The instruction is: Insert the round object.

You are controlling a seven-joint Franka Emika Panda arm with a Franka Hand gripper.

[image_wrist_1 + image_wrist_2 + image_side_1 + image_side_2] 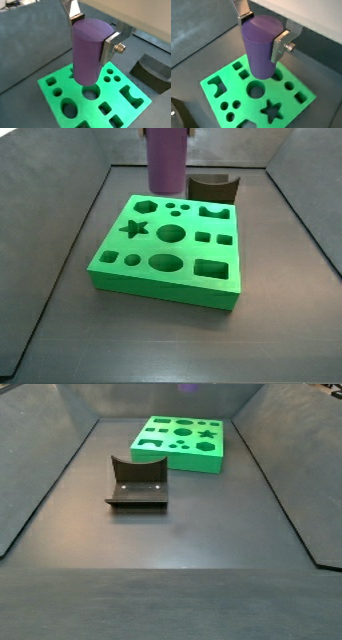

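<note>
Dark grey matte floor ringed by sloping grey walls. On it, a green block pierced with cut-outs: a star, an oval, a square, small dots, a notched shape, and a middle round hole, every one of them empty. Behind the block in a side view, a dark brown curved block standing just beside its far edge; in a side view from the opposite end, the same piece nearer the camera, apart from the green block. Above, the gripper, silver fingers clenched on the upper part of the round object, a tall purple cylinder held upright. In both wrist views, the cylinder's lower end hanging over the green block, close to the middle round hole but not inside it; whether the end touches the block's top cannot be told. In a side view, the round object high over the block, its top cropped by the frame. Nothing lying between the cylinder and the hole.
</note>
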